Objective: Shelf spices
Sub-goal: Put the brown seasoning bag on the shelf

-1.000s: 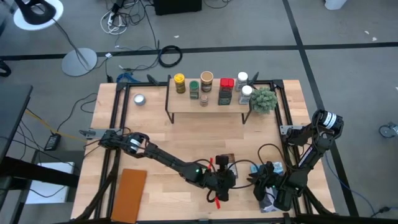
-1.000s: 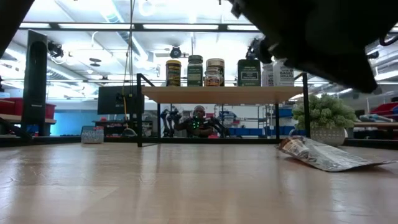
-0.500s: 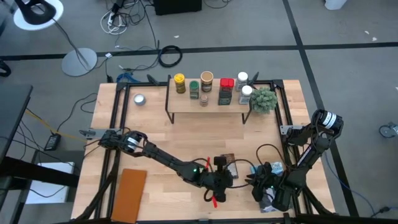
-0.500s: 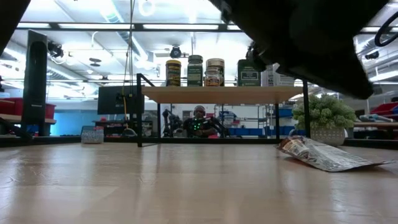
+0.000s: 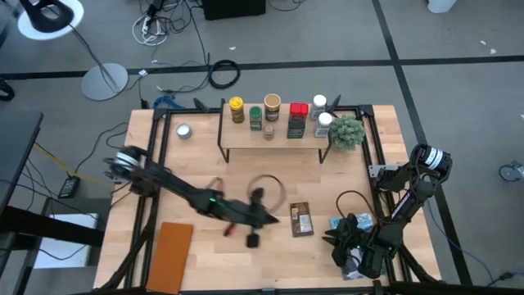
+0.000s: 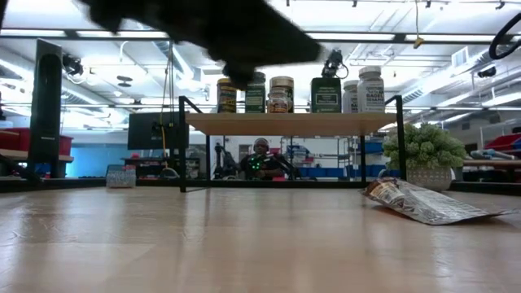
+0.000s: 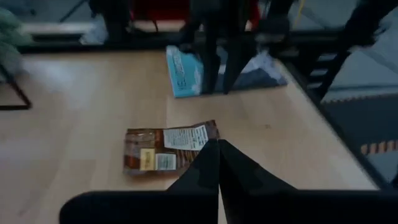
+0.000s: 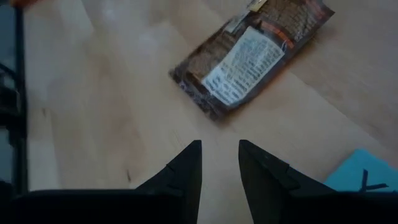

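Note:
The flat brown packet (image 5: 301,220) lies on the table, in front of the shelf (image 5: 274,138), and no gripper touches it. Several spice jars (image 6: 281,95) stand upright on the shelf's plank top (image 6: 293,124). My left gripper (image 7: 217,144) is shut and empty. It hovers just left of the packet (image 7: 168,148) and shows blurred in the high view (image 5: 270,218). My right gripper (image 8: 219,146) is open with nothing between its fingers. It stands right of the packet (image 8: 252,53), at the near right (image 5: 334,238).
A blue-and-white book (image 7: 183,68) lies under the right arm. A potted plant (image 5: 348,131) stands at the shelf's right end, and a silver tin (image 5: 183,130) sits at the far left. A brown board (image 5: 170,256) lies at the near left. Bare wood stretches between shelf and packet.
My left gripper has swept quickly from over the packet toward the table's left, staying shut and tipping closer to level. The packet lies where it was. My right arm has kept still.

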`<state>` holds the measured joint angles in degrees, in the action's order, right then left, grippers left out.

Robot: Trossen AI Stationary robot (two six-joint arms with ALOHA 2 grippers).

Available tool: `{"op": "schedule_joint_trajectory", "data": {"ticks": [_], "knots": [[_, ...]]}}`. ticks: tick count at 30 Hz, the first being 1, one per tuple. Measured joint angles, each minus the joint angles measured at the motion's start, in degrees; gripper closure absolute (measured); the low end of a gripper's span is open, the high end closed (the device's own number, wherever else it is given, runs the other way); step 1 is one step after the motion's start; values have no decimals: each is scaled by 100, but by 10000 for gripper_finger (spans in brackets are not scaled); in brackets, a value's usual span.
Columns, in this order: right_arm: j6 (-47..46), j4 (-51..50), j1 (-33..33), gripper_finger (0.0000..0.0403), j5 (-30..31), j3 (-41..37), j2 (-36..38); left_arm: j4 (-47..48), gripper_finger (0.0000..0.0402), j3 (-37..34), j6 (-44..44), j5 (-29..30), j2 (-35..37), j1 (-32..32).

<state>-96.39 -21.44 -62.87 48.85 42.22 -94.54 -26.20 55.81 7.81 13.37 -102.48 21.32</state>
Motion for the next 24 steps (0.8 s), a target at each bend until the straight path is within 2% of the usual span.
{"op": "schedule_joint_trajectory", "data": {"ticks": [5, 8, 11, 13, 16, 22, 24], "knots": [[795, -5, 31, 297, -448, 0, 0, -568, 396, -1538, 178, -11, 1368, 70], [1507, -4, 109, 297, -771, 0, 0, -720, 396, -2240, 483, -13, 1931, 138], [2184, -14, 286, 301, -1414, 0, 0, -757, 396, -2721, 863, -16, 2269, 168], [2604, -20, 430, 308, -1798, 2, 5, -749, 396, -2919, 925, -16, 2324, 166], [3030, -242, 629, 326, -2027, 111, 16, -704, 396, -3120, 902, -15, 2335, 166], [3996, -1878, 1061, 391, -2168, 917, -3, -495, 396, -3178, 891, -2, 2334, 170], [4337, -2293, 1186, 398, -2357, 1110, -1, -476, 396, -3176, 804, -4, 2333, 170]]}}
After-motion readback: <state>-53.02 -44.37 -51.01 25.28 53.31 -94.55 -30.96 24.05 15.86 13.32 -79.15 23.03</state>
